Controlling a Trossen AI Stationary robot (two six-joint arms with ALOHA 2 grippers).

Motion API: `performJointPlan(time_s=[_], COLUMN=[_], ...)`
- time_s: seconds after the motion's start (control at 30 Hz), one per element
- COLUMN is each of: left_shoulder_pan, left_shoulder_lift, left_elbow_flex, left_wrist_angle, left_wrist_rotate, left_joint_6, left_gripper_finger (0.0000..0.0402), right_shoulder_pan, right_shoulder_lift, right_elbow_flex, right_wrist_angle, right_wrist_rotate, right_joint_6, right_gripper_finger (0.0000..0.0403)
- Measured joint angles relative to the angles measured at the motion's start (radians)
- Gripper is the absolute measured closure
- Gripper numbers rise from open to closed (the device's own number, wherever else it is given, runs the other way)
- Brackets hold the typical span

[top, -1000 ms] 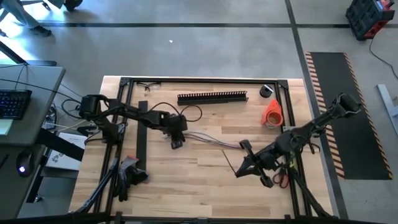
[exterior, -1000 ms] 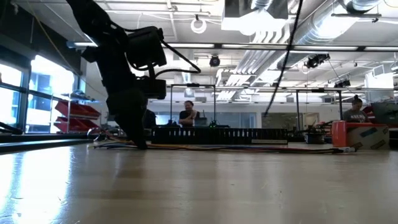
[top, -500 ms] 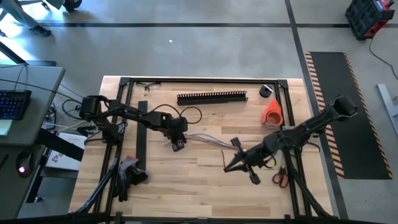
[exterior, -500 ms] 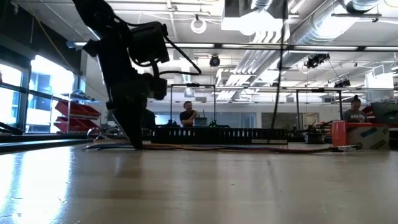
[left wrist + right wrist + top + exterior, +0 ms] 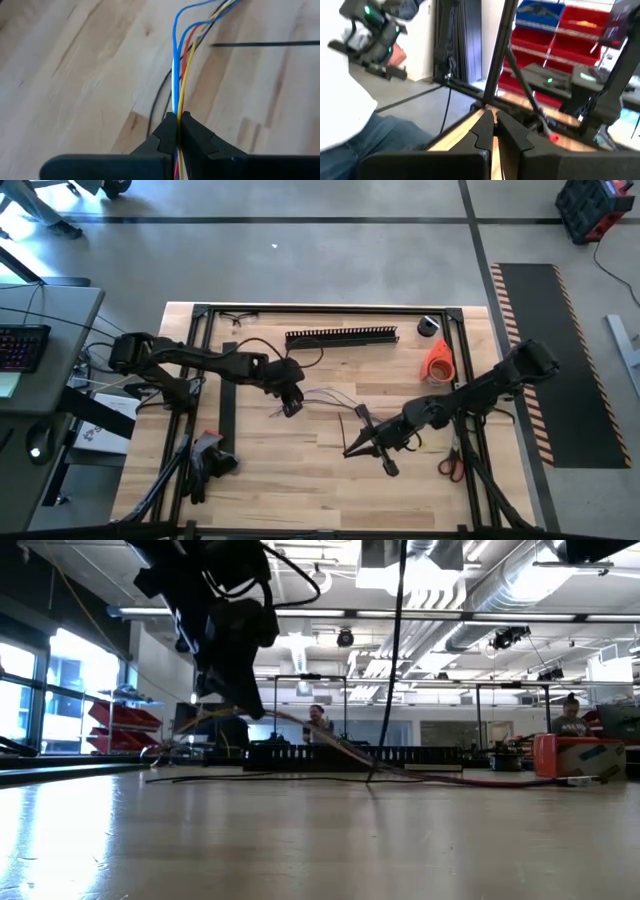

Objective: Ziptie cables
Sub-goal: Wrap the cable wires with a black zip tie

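I see the left gripper clamped on the cables; in the left wrist view its two dark fingertips are pressed together with the wires running straight between them. From that view I count a blue strand, a pale one, a red one and a yellow one, all thin and flexible, lying side by side at the jaws. They stay bunched just ahead of the gripper, then fan apart farther out, where the blue strand bows away from the rest. A thin black wire lies on the wooden table just beside the bundle.

In the high view the wires look pale and run from the left gripper toward the right gripper, spreading loosely over the table's middle. In the low view I see the held end lifted off the surface: the bundle slopes down from the left gripper to the tabletop.

The right gripper is fully closed. In the right wrist view its fingers meet on a thin dark straight strand that hangs down from the jaws. In the high view this gripper sits beyond the cables' far end, on the side away from the long black slotted strip. Orange-handled scissors lie near the right arm.
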Motion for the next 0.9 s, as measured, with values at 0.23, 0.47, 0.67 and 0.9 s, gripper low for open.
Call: performJointPlan(time_s=[0.23,0.47,0.67,0.9], left_shoulder_pan=[-0.040,-0.067,-0.039,0.009], left_shoulder_lift=[-0.002,-0.002,-0.003,-0.003], left_elbow_flex=[0.000,0.000,-0.056,-0.171], left_wrist_angle=[-0.003,-0.004,0.017,0.075], left_wrist_rotate=[-0.018,-0.058,-0.104,-0.052], left_joint_6=[-0.024,-0.026,-0.027,-0.057], left_gripper_finger=[0.0401,0.0401,0.0401,0.0357], right_shoulder_pan=[-0.033,-0.091,-0.097,-0.097], right_shoulder_lift=[0.042,0.041,0.041,0.041], right_elbow_flex=[-0.062,-0.236,-0.267,-0.267], right_wrist_angle=[0.079,0.368,0.366,0.352], right_wrist_rotate=[0.081,0.125,0.183,0.182], right_joint_6=[0.022,0.146,0.151,0.136], right_gripper_finger=[0.0403,0.0403,0.0403,0.0403])
